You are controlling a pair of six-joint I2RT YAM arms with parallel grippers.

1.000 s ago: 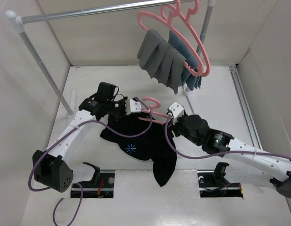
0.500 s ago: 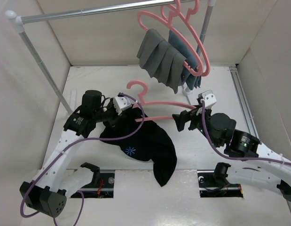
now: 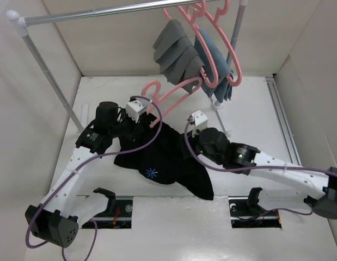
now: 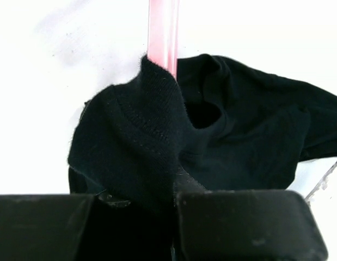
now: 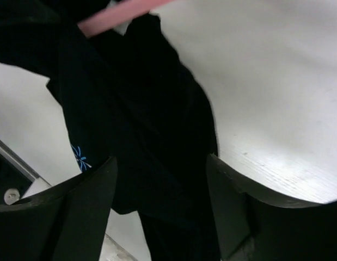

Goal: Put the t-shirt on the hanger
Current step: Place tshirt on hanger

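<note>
The black t-shirt, with its light-blue star mark, lies bunched on the white table. My left gripper is shut on the shirt's collar. One arm of the pink hanger runs into the neck opening. Its hook and other shoulder tilt up toward the rack. My right gripper is open over the shirt's right side, with cloth lying between its fingers. The hanger bar and the star also show in the right wrist view.
A metal rack spans the back. Two more pink hangers hang from it, one with grey pleated cloth and one with blue cloth. The task hanger's raised end touches the grey cloth. White walls enclose the table.
The hanger has tilted up from flat into the hanging grey cloth, pushing it up. My right arm has swung left onto the shirt. The shirt's lower part has shifted right.
</note>
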